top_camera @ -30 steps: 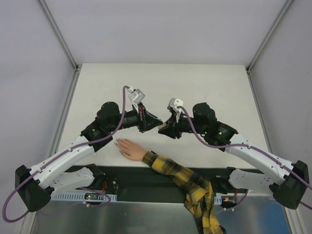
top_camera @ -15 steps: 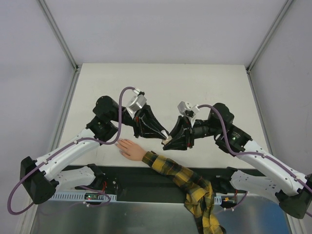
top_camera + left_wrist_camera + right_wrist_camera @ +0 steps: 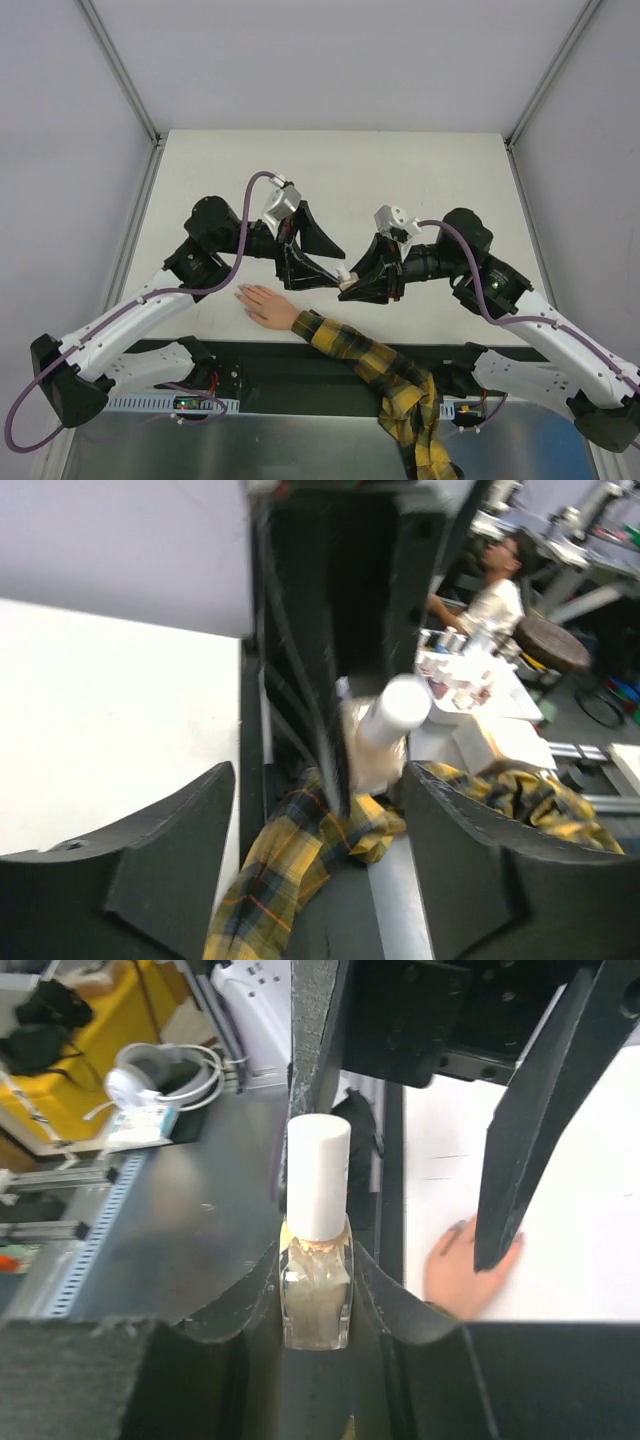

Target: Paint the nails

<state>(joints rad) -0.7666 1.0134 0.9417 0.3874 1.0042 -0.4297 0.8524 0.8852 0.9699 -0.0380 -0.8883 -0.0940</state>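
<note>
A small clear nail polish bottle [image 3: 317, 1295] with a white cap [image 3: 318, 1188] stands upright in my right gripper [image 3: 318, 1280], which is shut on the glass. In the top view that gripper [image 3: 352, 285] hangs well above the table's near middle. My left gripper [image 3: 335, 265] faces it, open, with its black fingers [image 3: 530, 1110] spread on either side of the cap [image 3: 397, 712]. The flesh-coloured hand [image 3: 265, 303] lies flat below the left gripper, at the end of a yellow-and-black plaid sleeve [image 3: 370, 360]. The nails at its fingertips can be made out.
The white table [image 3: 400, 180] stretches back behind both arms. A black strip [image 3: 300, 365] and a metal ledge run along the near edge, and the sleeve drapes over them. Grey walls stand close on both sides.
The left gripper, shut at the bottle's cap half a second ago, now stands open. Over the second both grippers came up and nearer, meeting over the hand.
</note>
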